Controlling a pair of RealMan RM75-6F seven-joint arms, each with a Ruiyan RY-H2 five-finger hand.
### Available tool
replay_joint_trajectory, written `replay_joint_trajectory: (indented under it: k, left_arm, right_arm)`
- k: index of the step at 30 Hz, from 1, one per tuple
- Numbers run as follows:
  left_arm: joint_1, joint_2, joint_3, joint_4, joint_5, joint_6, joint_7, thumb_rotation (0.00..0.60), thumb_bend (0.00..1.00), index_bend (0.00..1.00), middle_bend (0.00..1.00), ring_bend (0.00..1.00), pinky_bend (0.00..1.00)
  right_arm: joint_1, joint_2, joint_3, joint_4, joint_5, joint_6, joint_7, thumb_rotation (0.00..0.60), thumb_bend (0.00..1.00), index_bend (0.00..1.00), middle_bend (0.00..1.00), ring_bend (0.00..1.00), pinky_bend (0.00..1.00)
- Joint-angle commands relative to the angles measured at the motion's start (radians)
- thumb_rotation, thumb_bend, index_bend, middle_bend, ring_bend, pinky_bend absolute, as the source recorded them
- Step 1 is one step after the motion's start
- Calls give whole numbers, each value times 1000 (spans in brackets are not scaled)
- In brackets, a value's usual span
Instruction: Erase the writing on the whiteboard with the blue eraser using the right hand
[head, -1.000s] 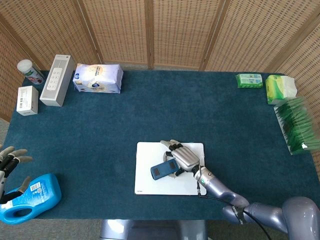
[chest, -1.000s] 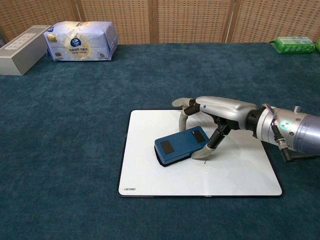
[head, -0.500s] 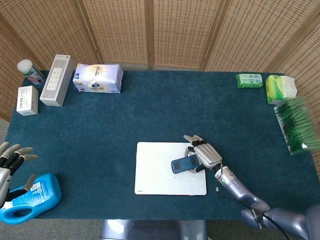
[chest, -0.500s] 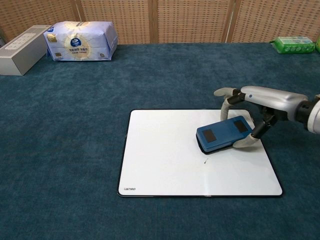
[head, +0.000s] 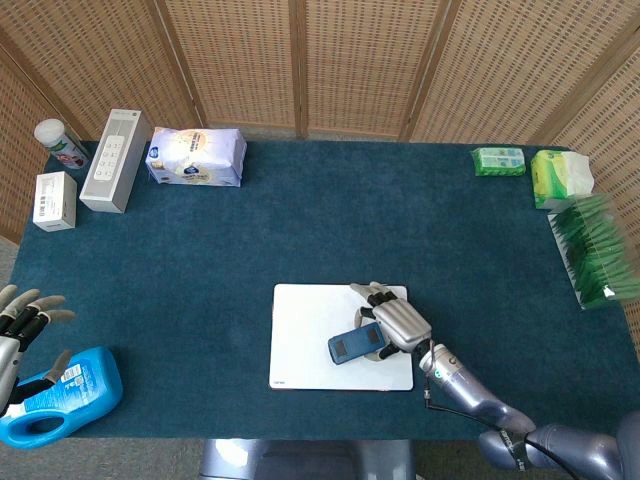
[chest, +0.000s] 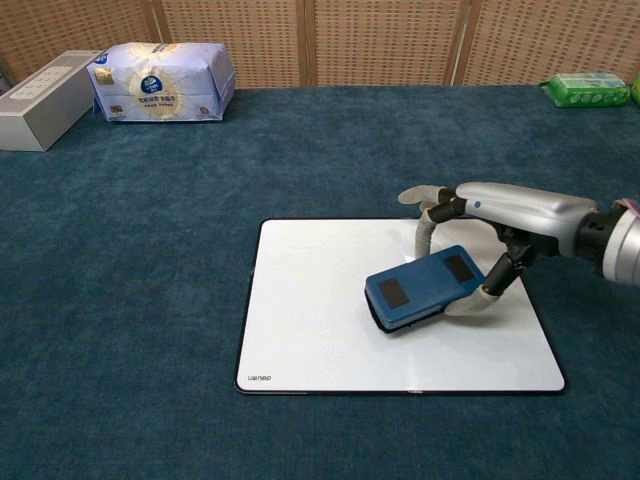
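Observation:
A white whiteboard (chest: 320, 330) (head: 300, 340) lies flat on the blue cloth near the table's front edge. Its surface looks blank in both views. My right hand (chest: 490, 215) (head: 398, 318) holds the blue eraser (chest: 420, 288) (head: 355, 343) from the right side, fingers at its far side and thumb against its near right end. The eraser lies on the board's right half, slightly tilted. My left hand (head: 20, 322) hangs open at the far left edge of the head view, just above a blue bottle, holding nothing.
A blue detergent bottle (head: 60, 395) lies at the front left. A tissue pack (head: 195, 157) (chest: 160, 67), a grey box (head: 113, 160), a small white box (head: 53, 200) and a can (head: 60, 143) stand at the back left. Green packets (head: 498, 161) (head: 598, 248) line the right side.
My right hand dragged the eraser from the board's middle to its right edge, then back left and nearer. The small dark mark seen near the board's centre earlier no longer shows.

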Motion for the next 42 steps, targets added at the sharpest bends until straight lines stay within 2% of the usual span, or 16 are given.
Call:
replay_joint_trajectory:
  k: [1,10,21,30,42]
  left_arm:
    - [3,1,1,3,-2,4,-5,600,427,319,259,156,0]
    - [5,4,2,6,4,10,-8,600,428,320,258,156,0]
    - [-3,-1,-2,-4,9,1,4,600,428,320,258,156,0]
    - [-8,-7,-3,-2,5,-8,5,600,427,320,258,157,0]
    - [-9,-7,-4,8,-5,-9,-5,600,428,320,258,156,0]
  right_arm:
    - [11,-26,-2,-2,2,-18,-15,600,160,777,26,0,0]
    - [12,-41,-12,35,7,-36,-17,600,160,778,26,0,0]
    - [-26,38,-15,43,11,3,8,600,161,778,27,0,0]
    - [-27,72,-2,-7,5,15,8,600,159,778,27,0,0]
    - [18,-19,14,-26,17,-35,-47,600,160,777,27,0,0]
